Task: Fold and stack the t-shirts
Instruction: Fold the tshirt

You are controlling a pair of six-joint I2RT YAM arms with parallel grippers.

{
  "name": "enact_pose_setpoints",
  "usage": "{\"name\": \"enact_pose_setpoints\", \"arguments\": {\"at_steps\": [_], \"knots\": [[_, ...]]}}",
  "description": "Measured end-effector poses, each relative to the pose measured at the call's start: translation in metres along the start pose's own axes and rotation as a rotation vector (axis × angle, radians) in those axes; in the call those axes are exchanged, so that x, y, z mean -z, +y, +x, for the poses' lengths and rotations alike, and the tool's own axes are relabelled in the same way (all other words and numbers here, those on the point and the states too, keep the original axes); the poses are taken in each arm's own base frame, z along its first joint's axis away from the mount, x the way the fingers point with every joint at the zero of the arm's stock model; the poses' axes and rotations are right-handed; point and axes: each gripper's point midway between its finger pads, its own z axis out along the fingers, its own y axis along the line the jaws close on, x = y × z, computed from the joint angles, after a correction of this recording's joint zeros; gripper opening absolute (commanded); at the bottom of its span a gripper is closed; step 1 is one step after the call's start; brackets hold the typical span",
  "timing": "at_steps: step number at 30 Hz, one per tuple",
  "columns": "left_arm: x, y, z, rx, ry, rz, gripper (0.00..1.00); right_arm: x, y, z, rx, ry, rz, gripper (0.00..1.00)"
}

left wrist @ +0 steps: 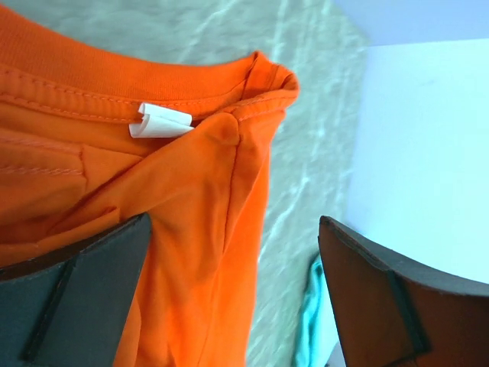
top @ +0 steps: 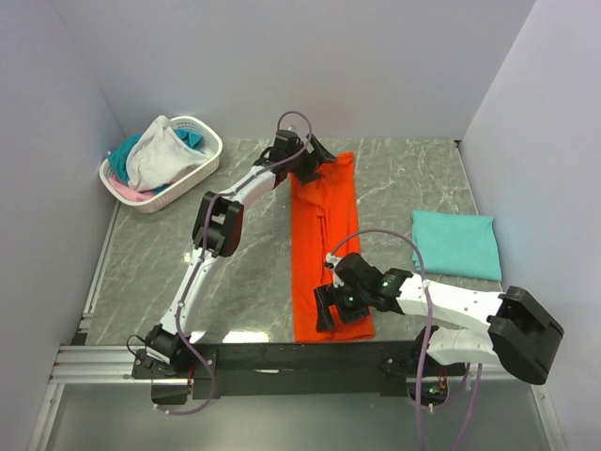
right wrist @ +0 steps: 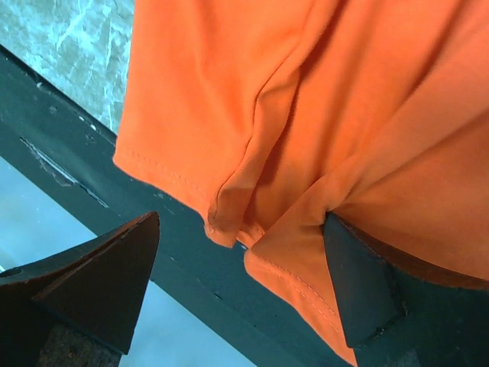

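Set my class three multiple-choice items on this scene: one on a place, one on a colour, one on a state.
1. Where on the table is the white basket? A centre; B near right corner; C far left corner.
2. What colour is the long t-shirt? A pink; B orange; C white.
3. How do the jaws of the left tool stand? A open over the collar; B shut on the collar; C shut on the basket.
Answers: 1 C, it sits far left; 2 B, orange in every view; 3 A, its fingers stand apart.

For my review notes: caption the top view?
Left gripper at far end, right gripper at near end of the orange t-shirt; teal t-shirt folded alongside.
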Motion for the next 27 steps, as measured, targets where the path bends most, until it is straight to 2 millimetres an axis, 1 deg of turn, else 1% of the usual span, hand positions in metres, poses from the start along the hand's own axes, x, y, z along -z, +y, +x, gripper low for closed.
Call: {"name": "enact_pose_setpoints", "arguments": {"at_steps": [5,9,11,13,15,17,20,22,23,25,27], "knots": [[-0.014,-0.011,-0.003,0.041,-0.038,0.077,0.99,-0.002,0.002,-0.002,0.011,0.016,0.015,0.94],[-0.021,-0.014,-0.010,0.057,-0.087,0.112,0.99,0.002,-0.003,-0.003,0.018,0.023,0.058,0.95],[-0.024,-0.015,-0.015,0.063,-0.117,0.124,0.99,0.007,-0.006,-0.010,0.019,0.002,0.103,0.97],[-0.025,-0.016,-0.021,0.058,-0.148,0.136,0.99,0.016,-0.009,-0.027,0.017,-0.059,0.164,1.00],[-0.026,-0.016,-0.026,0.039,-0.177,0.129,0.99,0.032,-0.007,-0.052,0.012,-0.155,0.213,1.00],[-0.025,-0.016,-0.031,0.010,-0.201,0.122,0.99,0.055,0.002,-0.082,0.003,-0.287,0.229,1.00],[-0.017,-0.023,-0.039,-0.036,-0.233,0.101,0.99,0.095,0.020,-0.117,-0.023,-0.489,0.193,1.00],[-0.005,-0.042,-0.048,-0.072,-0.257,0.111,0.99,0.121,0.028,-0.132,-0.055,-0.610,0.166,1.00],[0.003,-0.054,-0.053,-0.087,-0.268,0.120,0.99,0.131,0.029,-0.138,-0.074,-0.660,0.160,1.00],[0.029,-0.093,-0.067,-0.139,-0.302,0.157,1.00,0.145,0.027,-0.143,-0.114,-0.725,0.162,1.00],[0.064,-0.138,-0.077,-0.190,-0.341,0.206,0.99,0.156,0.021,-0.148,-0.180,-0.786,0.178,1.00]]}}
